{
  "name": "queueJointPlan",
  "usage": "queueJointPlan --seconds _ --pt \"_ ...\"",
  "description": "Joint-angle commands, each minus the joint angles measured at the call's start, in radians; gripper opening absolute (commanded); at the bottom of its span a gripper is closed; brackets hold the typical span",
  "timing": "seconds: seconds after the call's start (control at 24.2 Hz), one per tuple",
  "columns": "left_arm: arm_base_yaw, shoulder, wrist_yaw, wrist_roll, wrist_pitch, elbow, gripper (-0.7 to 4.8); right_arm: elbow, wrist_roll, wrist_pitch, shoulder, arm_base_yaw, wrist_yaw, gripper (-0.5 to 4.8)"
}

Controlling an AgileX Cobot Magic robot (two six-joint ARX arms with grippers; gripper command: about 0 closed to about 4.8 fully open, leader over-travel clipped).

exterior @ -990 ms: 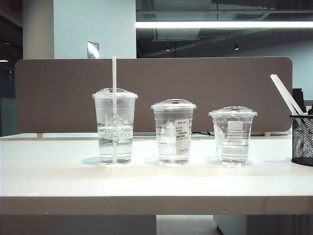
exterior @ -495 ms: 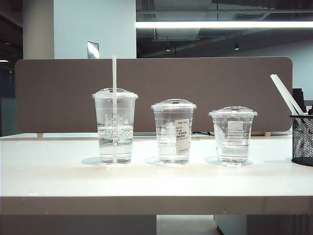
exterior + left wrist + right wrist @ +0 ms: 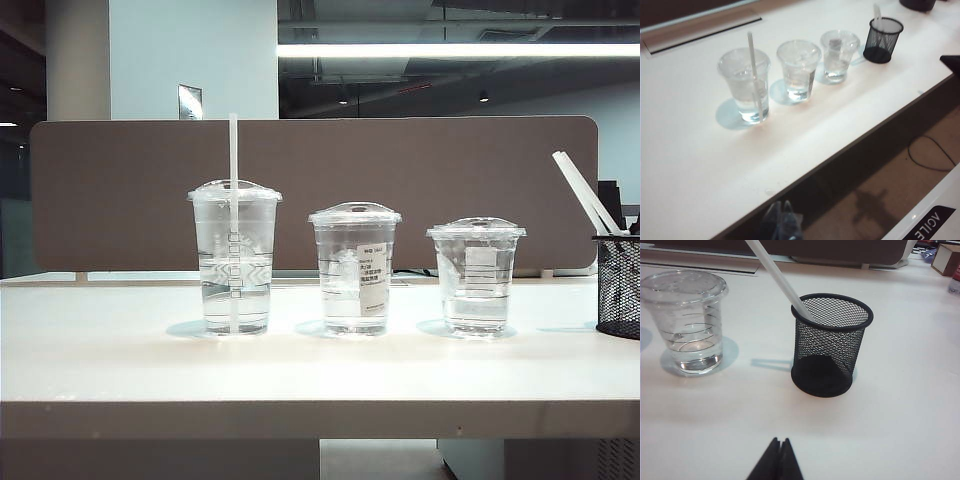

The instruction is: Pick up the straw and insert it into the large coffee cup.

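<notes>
Neither end effector appears in the exterior view, where the straw (image 3: 234, 150) stands upright in the large coffee cup (image 3: 235, 258) on the desk (image 3: 320, 370). Left end effector (image 3: 782, 225), fingers together and empty, hangs off the desk's front edge. Right end effector (image 3: 779, 460), closed and empty, hovers near the black mesh holder (image 3: 828, 345).
</notes>
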Motion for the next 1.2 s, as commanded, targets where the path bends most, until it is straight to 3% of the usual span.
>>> queueJointPlan --seconds 0.04,0.12,0.29,0.45,0.78,1.2 --pt "0.003 0.0 -0.01 0.029 0.054 -0.099 -0.04 -0.007 -0.003 0.01 -0.001 0.0 0.003 -0.07" --pt "0.007 -0.011 -0.007 0.052 0.153 -0.168 -0.03 -0.007 -0.003 0.01 -0.001 0.0 0.003 -0.07" --pt "0.036 -0.058 -0.007 0.047 0.527 -0.38 -0.03 -0.007 -0.003 0.01 -0.001 0.0 0.003 -0.07" --pt "0.12 -0.137 -0.035 -0.023 0.863 -0.624 -0.03 -0.007 -0.003 0.01 -0.001 0.0 0.003 -0.07" --pt "0.252 -0.251 -0.245 -0.15 0.96 -0.892 -0.03 -0.007 -0.003 0.01 -0.001 0.0 0.003 -0.07" --pt "0.286 -0.31 -0.264 -0.185 0.967 -1.08 -0.03 -0.007 -0.003 0.01 -0.001 0.0 0.003 -0.07"
